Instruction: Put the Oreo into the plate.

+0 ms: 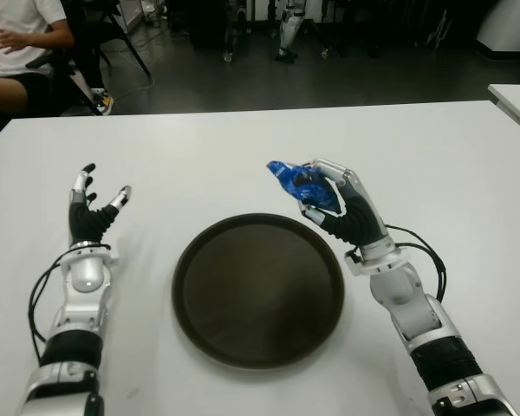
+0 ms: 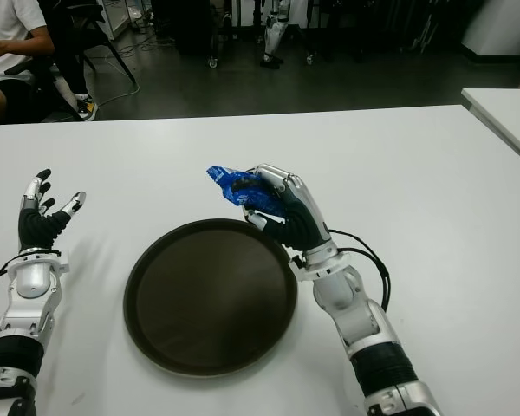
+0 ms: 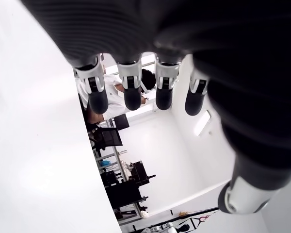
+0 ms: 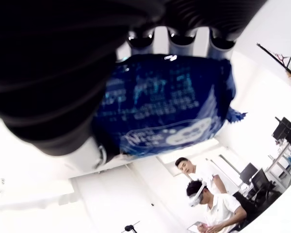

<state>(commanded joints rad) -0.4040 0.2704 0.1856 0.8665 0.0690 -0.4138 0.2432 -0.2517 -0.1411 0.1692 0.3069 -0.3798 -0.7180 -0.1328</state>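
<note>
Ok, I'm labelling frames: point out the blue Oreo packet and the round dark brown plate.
Blue Oreo packet (image 1: 288,176), left eye view, wrapper's exposed end.
Round dark brown plate (image 1: 258,290), left eye view, bare centre.

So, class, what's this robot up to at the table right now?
The robot's right hand grips a blue Oreo pack, held up just past the far right rim of the dark round plate on the white table. The pack is not yet in the plate. The left hand shows left of the plate, fingers spread and holding nothing. A person sits beyond the table's far left corner.
</note>
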